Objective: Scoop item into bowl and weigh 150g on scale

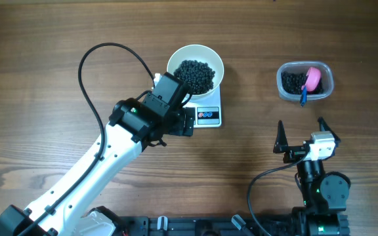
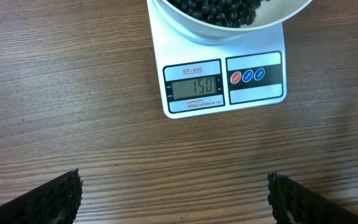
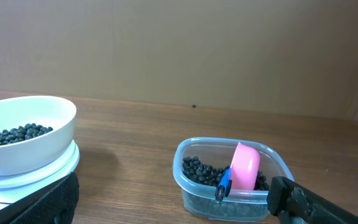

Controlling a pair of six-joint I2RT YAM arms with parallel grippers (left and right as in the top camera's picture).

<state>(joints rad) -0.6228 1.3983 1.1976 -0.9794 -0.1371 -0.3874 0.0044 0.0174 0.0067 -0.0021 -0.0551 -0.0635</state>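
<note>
Left gripper (image 2: 173, 199) jaws spread, empty, just in front of scale (image 2: 257, 92). Right gripper (image 1: 300, 128) also spread, empty, near tub (image 3: 229, 202). Bowl (image 3: 36, 152) on scale w/ item (image 1: 195, 73) inside; display reads 150, so target looks met. Scoop (image 3: 246, 165) in tub. Nothing left, apparently.

bowl (image 1: 175, 60) w/ item (image 1: 196, 74) on scale (image 1: 209, 117), L gripper (image 1: 187, 122) beside, tub (image 1: 286, 89) right

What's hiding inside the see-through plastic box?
Loose black grains and a pink scoop leaning in the tub. Whatever lies beneath the scoop is covered.
</note>
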